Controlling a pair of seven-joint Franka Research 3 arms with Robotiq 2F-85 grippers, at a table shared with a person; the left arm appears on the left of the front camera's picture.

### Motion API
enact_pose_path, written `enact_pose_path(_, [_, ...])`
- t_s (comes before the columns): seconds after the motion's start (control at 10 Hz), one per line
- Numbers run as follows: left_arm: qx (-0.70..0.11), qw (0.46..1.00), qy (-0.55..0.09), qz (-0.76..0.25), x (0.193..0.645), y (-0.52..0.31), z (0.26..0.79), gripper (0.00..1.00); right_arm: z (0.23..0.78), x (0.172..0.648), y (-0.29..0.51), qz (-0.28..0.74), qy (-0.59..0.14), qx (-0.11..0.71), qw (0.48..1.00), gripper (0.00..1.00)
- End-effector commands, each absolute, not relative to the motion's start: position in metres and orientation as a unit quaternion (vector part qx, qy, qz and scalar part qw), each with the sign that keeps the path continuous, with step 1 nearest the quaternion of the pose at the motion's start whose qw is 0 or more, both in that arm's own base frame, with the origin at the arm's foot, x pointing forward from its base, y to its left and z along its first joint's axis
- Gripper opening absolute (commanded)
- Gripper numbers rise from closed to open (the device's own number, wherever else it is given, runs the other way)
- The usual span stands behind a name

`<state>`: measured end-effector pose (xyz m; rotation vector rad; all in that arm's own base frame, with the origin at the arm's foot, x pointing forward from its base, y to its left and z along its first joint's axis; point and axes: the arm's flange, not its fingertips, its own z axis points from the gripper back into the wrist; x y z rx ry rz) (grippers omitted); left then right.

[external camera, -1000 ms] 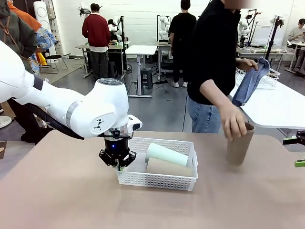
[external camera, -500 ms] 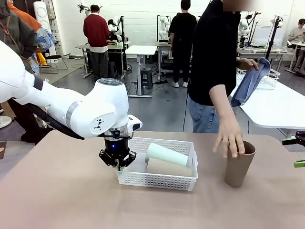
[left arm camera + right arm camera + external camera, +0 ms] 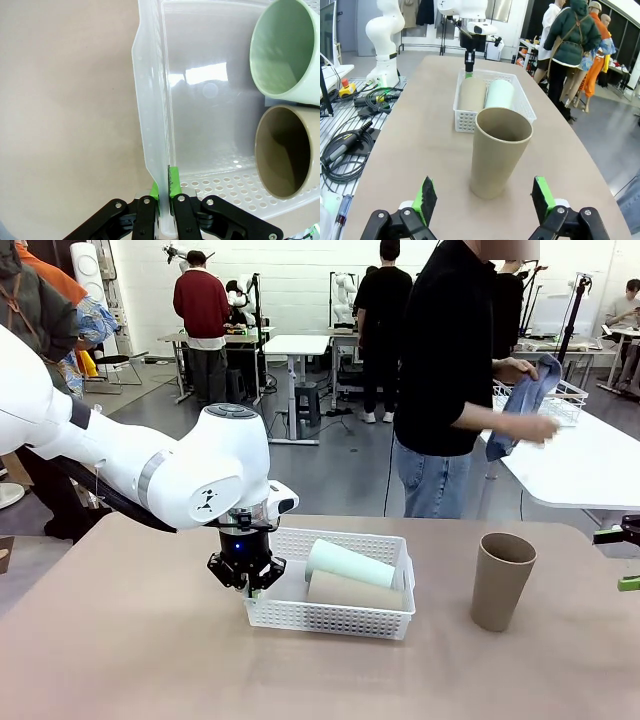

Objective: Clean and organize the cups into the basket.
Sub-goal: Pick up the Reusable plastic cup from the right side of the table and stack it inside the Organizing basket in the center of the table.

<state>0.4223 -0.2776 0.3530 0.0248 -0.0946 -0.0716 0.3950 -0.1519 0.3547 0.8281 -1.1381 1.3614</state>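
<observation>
Tan, the upright cup [image 3: 501, 152] stands at 9 o'clock of the spread, empty right gripper [image 3: 485, 199], apparently ready for pickup. At its 9 o'clock the left gripper [image 3: 162, 192] clamps the end wall of the basket [image 3: 150, 100], probably steadying it. A mint cup [image 3: 348, 563] and a tan cup [image 3: 352, 590] lie inside. Beyond, a person [image 3: 450, 360] holds a blue cloth [image 3: 520, 410].

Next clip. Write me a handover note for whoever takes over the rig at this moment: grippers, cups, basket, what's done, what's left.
Left gripper: jaws shut on the short end wall of the white basket.
Right gripper: jaws open, empty, facing the upright tan cup, not touching it.
The basket holds a mint green cup and a tan cup, lying on their sides next to each other.
The person holds a blue cloth, away from the cups.
Done: two cups in.
Left: the upright tan cup, standing on the table apart from the basket.
</observation>
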Motion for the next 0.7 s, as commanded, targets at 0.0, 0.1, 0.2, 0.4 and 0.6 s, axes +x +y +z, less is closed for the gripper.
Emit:
enact_pose_path(0.0, [0.013, 0.998, -0.051, -0.043, 0.421, -0.276, 0.353, 0.0, 0.355, 0.391, -0.148, 0.573, -0.476, 0.35, 0.567, 1.0])
enact_pose_path(0.1, [0.013, 0.998, -0.051, -0.043, 0.421, -0.276, 0.353, 0.0, 0.355, 0.391, -0.148, 0.573, -0.476, 0.35, 0.567, 1.0])
enact_pose_path(0.2, [0.013, 0.998, -0.051, -0.043, 0.421, -0.276, 0.353, 0.0, 0.355, 0.395, -0.152, 0.577, -0.482, 0.351, 0.558, 1.0])
enact_pose_path(0.4, [0.013, 0.998, -0.051, -0.043, 0.421, -0.276, 0.353, 0.0, 0.323, 0.398, -0.154, 0.561, -0.475, 0.351, 0.58, 1.0])
enact_pose_path(0.6, [0.013, 0.998, -0.051, -0.043, 0.421, -0.276, 0.353, 0.0, 0.298, 0.396, -0.141, 0.568, -0.452, 0.34, 0.597, 1.0])
